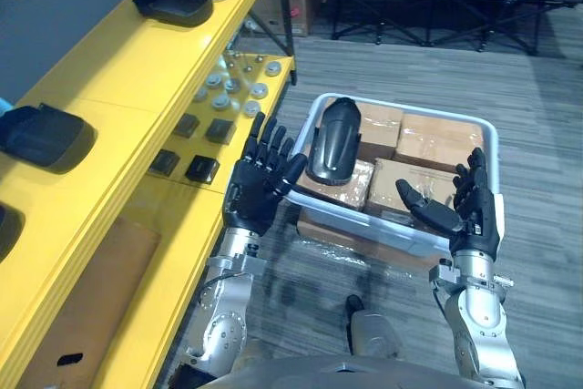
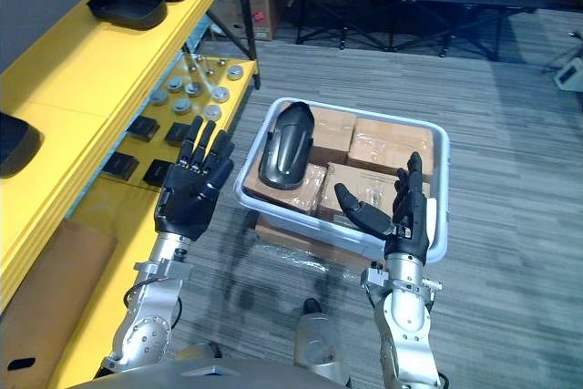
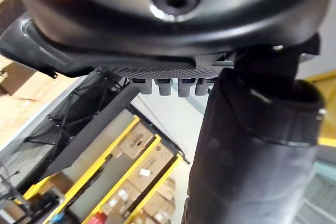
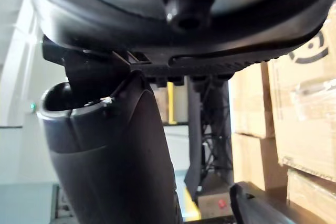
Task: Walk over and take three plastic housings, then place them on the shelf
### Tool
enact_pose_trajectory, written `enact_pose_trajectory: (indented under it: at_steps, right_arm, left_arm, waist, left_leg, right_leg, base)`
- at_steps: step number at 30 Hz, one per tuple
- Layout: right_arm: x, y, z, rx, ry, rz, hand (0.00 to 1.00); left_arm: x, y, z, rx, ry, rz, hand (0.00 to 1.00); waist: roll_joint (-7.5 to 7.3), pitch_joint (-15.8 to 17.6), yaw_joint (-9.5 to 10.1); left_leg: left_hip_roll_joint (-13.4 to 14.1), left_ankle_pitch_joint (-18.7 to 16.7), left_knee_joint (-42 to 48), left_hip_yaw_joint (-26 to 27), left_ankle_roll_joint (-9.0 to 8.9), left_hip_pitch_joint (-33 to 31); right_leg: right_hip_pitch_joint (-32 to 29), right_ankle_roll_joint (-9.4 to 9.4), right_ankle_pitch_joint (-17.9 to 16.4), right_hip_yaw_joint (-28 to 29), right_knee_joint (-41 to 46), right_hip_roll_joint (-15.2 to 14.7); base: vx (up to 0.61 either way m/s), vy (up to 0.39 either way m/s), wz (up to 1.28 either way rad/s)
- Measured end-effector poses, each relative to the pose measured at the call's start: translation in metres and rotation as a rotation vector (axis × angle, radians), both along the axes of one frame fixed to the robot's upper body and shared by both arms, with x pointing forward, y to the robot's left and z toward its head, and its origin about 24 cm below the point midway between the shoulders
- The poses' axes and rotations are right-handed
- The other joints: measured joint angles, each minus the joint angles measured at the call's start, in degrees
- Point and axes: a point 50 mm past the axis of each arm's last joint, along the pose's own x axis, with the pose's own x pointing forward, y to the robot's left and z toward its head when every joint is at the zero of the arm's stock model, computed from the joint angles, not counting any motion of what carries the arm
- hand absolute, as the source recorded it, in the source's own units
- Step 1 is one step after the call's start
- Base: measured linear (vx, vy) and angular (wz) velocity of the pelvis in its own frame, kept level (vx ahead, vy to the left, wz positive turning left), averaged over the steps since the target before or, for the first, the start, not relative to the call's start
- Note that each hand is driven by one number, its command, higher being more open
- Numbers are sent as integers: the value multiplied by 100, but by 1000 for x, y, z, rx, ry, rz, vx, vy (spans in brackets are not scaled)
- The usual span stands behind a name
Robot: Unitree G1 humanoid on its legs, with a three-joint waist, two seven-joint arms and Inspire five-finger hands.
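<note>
A black plastic housing lies on cardboard boxes inside a pale bin on top of a cardboard box. My left hand is open, fingers straight, just beside the bin's left rim and close to the housing without holding it. At the bin's near right corner my right hand is open, thumb spread, and holds nothing. Several more black housings lie in a row on the top of the yellow shelf to my left, and another housing sits nearer on that shelf.
The shelf's lower level carries small black square parts and silver round parts. A cardboard sheet lies on the lowest level. Dark folding frames stand beyond the bin. Grey carpet surrounds the bin.
</note>
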Motion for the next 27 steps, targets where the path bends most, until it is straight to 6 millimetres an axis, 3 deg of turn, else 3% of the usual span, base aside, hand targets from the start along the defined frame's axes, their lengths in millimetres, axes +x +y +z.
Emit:
enact_pose_trajectory:
  at_steps: [1,4,6,9,12,14,16,21,27]
  right_arm:
    - [3,0,1,14,-8,-11,100]
    - [15,-2,-1,44,-11,-69,100]
    - [29,-6,-2,53,-4,-121,100]
    - [55,-28,0,80,-11,-256,100]
    - [79,-46,17,69,-51,-329,100]
    - [105,-56,39,32,-68,-335,100]
    - [122,-63,58,17,-95,-328,100]
    - [147,-82,99,-65,-127,-306,100]
    - [167,-85,137,-146,-155,-290,100]
  left_arm:
    - [1,1,0,6,-1,4,100]
    - [5,4,4,27,-17,-4,100]
    - [8,6,6,45,-22,-11,100]
    - [16,5,19,83,-85,-34,100]
    - [26,2,38,118,-175,-47,100]
    - [33,0,48,132,-217,-59,100]
    - [35,-1,50,138,-220,-53,100]
    - [46,-3,42,177,-188,-56,100]
    - [53,-8,22,206,-94,-80,100]
  waist:
    - [3,7,30]
    - [-183,319,147]
    - [-231,455,180]
    - [-237,694,294]
    - [-207,1030,404]
    - [-195,1226,472]
    - [-130,1297,536]
    - [-19,1360,778]
    - [93,1513,932]
  left_leg:
    - [-95,31,-105,18,-161,-24]
    - [-315,31,96,89,-295,-142]
    - [-403,-31,378,73,-303,-375]
    - [-564,-68,624,-71,-235,-824]
    - [-627,-65,842,-265,-227,-1218]
    - [-623,-52,990,-421,-245,-1492]
    - [-610,-48,1020,-506,-252,-1626]
    - [-636,-40,1083,-709,-242,-1930]
    - [-773,0,1212,-906,-180,-2210]
  right_leg:
    - [-52,31,139,56,-166,-34]
    - [-24,105,392,-91,-450,-351]
    - [17,145,619,-187,-700,-501]
    - [17,55,973,-530,-1195,-746]
    - [-13,50,1197,-794,-1457,-819]
    - [-80,267,1398,-952,-1557,-812]
    - [-148,260,1434,-1078,-1562,-792]
    - [-287,223,1491,-1358,-1560,-792]
    - [-390,185,1608,-1642,-1545,-892]
  base:
    - [-94,89,-34]
    - [-131,136,-18]
    - [-153,191,5]
    - [-105,141,22]
    - [-67,60,35]
    - [-35,9,29]
    - [-4,-8,20]
    - [-11,4,21]
    - [-33,26,17]
